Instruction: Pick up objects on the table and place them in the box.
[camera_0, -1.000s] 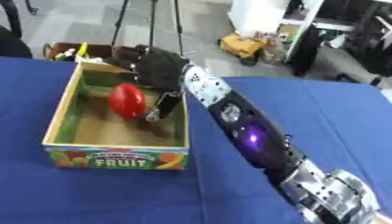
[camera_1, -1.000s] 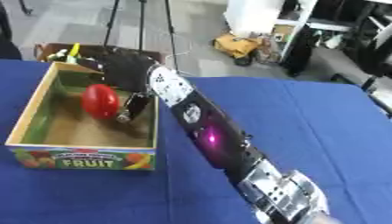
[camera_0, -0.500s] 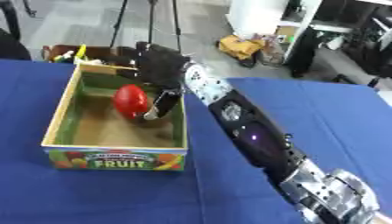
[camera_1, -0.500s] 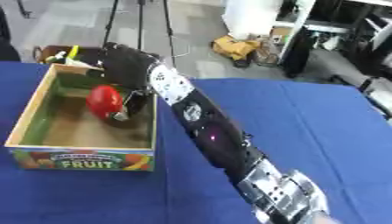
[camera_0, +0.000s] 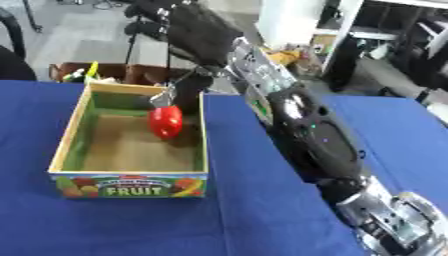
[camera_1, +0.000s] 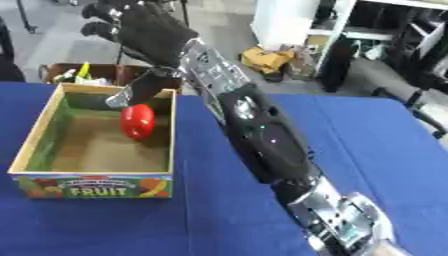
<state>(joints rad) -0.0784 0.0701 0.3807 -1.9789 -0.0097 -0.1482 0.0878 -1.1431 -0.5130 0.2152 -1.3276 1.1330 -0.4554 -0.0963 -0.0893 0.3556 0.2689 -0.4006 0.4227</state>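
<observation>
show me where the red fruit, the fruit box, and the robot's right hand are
red fruit (camera_0: 165, 121): left eye view, middle of its red skin.
fruit box (camera_0: 131, 185): left eye view, printed front wall.
right hand (camera_1: 150, 34): right eye view, back of the hand, above the box's far edge.

A black right hand (camera_1: 144, 31) is seen at upper left, joined to a silver wrist section, a glossy black forearm and silver joint hardware at lower right.
</observation>
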